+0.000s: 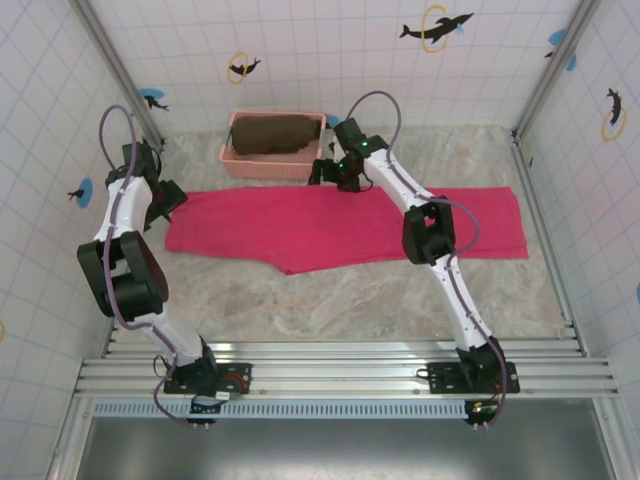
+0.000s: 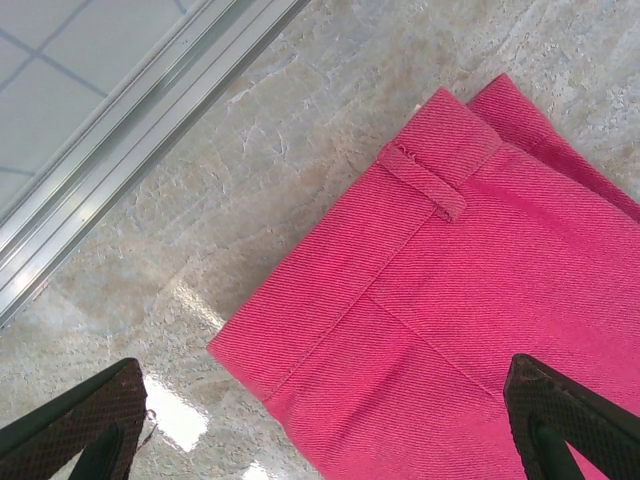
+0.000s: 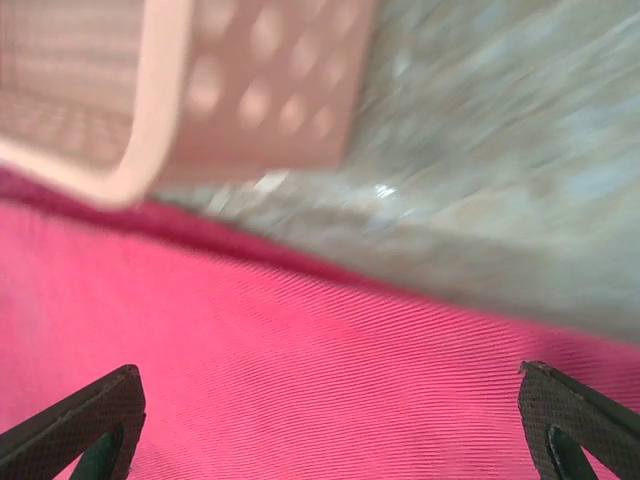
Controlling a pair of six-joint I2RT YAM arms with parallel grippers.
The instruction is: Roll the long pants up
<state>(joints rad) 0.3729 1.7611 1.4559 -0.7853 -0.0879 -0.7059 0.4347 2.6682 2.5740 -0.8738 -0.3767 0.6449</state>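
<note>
Since long pants (image 1: 340, 225) are judged soft, limp, light, waistband edge (image 2: 335, 255) is best pinched; left gripper (image 2: 322, 410), right gripper (image 3: 330, 410) spread wide, nothing held.

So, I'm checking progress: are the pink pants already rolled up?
No, the long pants lie flat, spread full length across the table, with no rolled part.

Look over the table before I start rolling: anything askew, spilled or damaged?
Nothing stands out. The long pants lie flat across the table, with no tears or spills showing; their near edge juts to a point mid-length. The dark brown cloth sits inside the pink basket.
</note>
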